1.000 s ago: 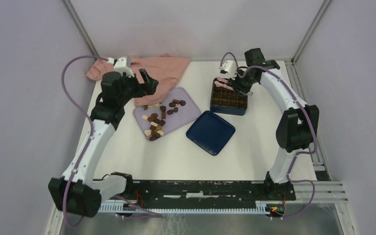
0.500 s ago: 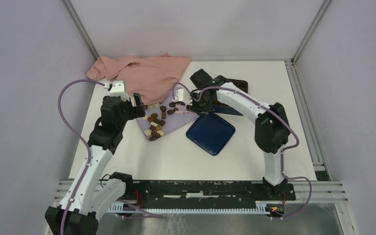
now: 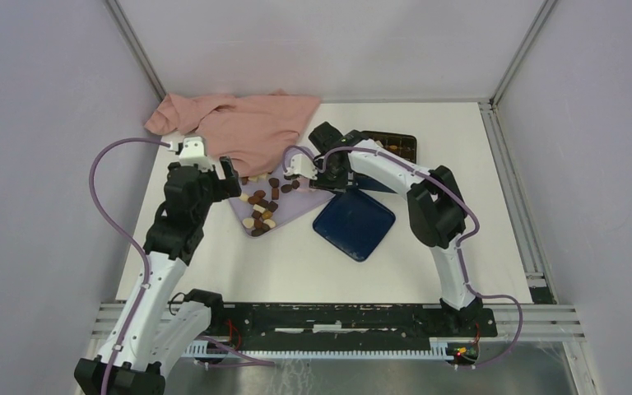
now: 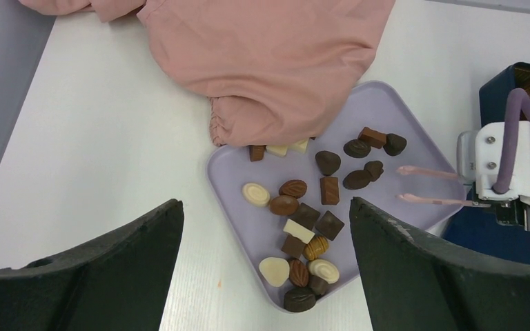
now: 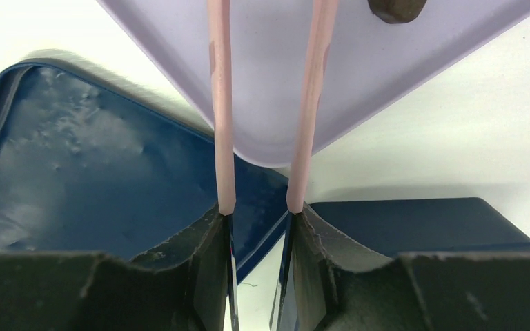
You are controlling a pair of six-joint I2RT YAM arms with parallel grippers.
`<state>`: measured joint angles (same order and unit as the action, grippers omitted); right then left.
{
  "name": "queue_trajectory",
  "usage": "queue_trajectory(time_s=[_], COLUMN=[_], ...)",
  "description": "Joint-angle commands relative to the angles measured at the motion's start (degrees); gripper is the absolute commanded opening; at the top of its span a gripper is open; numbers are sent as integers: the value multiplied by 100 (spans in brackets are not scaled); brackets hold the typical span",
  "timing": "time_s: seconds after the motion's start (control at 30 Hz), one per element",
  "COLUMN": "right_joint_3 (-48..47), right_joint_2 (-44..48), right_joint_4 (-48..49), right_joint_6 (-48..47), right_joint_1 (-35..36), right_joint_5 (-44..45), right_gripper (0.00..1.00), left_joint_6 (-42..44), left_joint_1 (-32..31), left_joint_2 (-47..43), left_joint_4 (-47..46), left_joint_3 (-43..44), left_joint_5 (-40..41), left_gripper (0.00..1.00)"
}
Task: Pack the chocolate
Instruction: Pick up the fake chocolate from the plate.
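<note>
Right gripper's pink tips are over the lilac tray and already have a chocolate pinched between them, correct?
Not quite. The right gripper has its pink tips over the lilac tray, but nothing is pinched between them: the left wrist view shows the gap empty, the nearest chocolate lying on the tray just beyond the tips.

The chocolate [image 4: 306,215] is a scatter of small loose pieces, dark brown, lighter brown and cream-white, shaped round, oval or square, most lying flat on a lilac tray [image 4: 393,110]. In the left wrist view most crowd toward the tray's 7 o'clock side. Five darker ones sit toward 1 o'clock, and three lie at 11 o'clock against the hem of a pink cloth [image 4: 269,62].
</note>
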<state>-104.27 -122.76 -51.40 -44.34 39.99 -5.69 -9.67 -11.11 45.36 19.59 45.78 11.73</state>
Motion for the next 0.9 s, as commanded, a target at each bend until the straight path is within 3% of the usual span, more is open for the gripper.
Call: queue_trajectory(time_s=[0.0, 0.87], right_joint_3=[-387, -715], right_joint_2=[-184, -708], right_joint_4=[23, -79], right_joint_6=[136, 109], right_joint_1=[32, 290], right_joint_5=[141, 517], right_gripper=[39, 40], left_joint_6=[348, 361], left_joint_1=[4, 3], left_joint_2=[-95, -274], left_joint_4=[-189, -215], left_joint_3=[-13, -34], left_joint_5=[-128, -137], left_gripper=[94, 94])
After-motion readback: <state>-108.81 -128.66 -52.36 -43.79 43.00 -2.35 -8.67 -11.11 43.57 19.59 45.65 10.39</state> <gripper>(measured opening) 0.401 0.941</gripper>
